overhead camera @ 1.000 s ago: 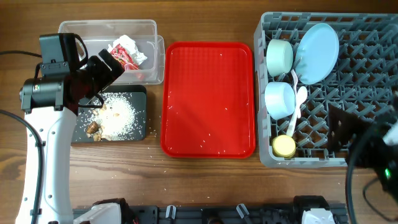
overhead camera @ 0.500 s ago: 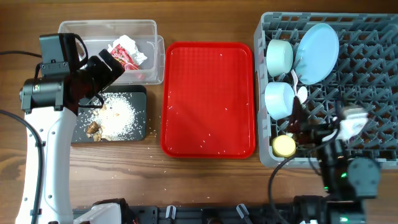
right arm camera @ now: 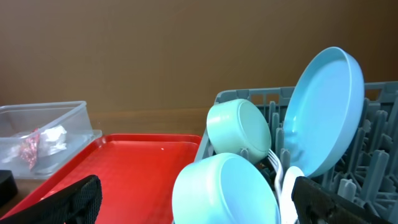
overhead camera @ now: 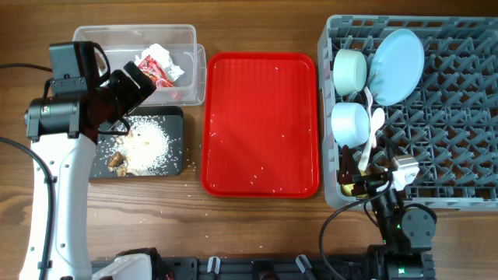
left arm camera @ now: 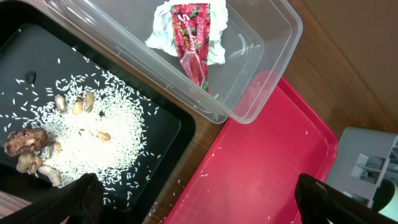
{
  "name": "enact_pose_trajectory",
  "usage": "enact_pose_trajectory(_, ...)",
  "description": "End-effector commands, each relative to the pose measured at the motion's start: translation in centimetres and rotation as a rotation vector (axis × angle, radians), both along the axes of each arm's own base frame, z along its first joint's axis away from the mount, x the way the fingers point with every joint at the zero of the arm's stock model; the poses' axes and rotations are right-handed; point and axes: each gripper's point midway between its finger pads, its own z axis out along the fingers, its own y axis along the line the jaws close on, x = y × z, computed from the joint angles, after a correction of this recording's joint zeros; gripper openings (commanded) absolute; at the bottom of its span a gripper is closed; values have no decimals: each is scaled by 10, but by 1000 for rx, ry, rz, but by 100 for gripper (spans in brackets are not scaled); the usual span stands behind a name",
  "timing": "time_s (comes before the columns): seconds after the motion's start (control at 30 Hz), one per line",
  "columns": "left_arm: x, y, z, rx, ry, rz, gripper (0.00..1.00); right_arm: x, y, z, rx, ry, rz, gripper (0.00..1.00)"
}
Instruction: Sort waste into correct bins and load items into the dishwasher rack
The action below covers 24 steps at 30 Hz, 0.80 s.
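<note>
The grey dishwasher rack [overhead camera: 451, 117] holds the pale blue plate [overhead camera: 397, 54], green bowl [overhead camera: 350, 70], light blue bowl [overhead camera: 350, 123], fork [overhead camera: 368, 97] and spoon [overhead camera: 376, 120]. My right gripper [overhead camera: 359, 183] is open and empty over the rack's front-left corner and hides most of the yellow cup. Its wrist view shows the light blue bowl [right arm camera: 224, 190], green bowl [right arm camera: 239, 127] and plate [right arm camera: 326, 106]. My left gripper [overhead camera: 128, 89] is open and empty [left arm camera: 199, 205] above the black tray [overhead camera: 175, 148] of rice [overhead camera: 148, 144]. The clear tub [overhead camera: 101, 39] holds napkin [overhead camera: 159, 54] and wrapper [overhead camera: 156, 70].
The flat red serving tray [overhead camera: 261, 124] lies between the bins and the rack, with a few rice grains on it. Brown scraps [left arm camera: 28, 146] lie at the rice's edge. Stray grains lie on the wood by the black tray.
My right arm has swung from the table's right edge leftward to the rack's front-left corner, covering the yellow cup. The left arm has not moved.
</note>
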Motion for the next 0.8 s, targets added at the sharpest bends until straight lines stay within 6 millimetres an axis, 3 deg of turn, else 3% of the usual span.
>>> enact_pose_trajectory(0.0,1,2,2,-4,-7,6,100,-1,5,0,10,-2,26,100)
enact_pose_trajectory(0.23,1,2,2,-4,-7,6,100,-1,5,0,10,0,26,100)
enact_pose_trajectory(0.33,-2,17,3,63,-2,45,100,-1,5,0,10,0,26,100)
enact_pose_trajectory(0.43,-2,17,18,115,-108,-1,100,-1,5,0,10,0,27,100)
enact_pose_trajectory(0.5,-3,2,37,216,-307,-142,100,-1,5,0,11,0,26,100)
enact_pose_trajectory(0.63,-38,-9,39,240,-532,-175,100,-1,5,0,10,0,27,100)
enact_pose_trajectory(0.77,-79,-16,25,269,-717,-194,100,-1,5,0,10,0,26,100)
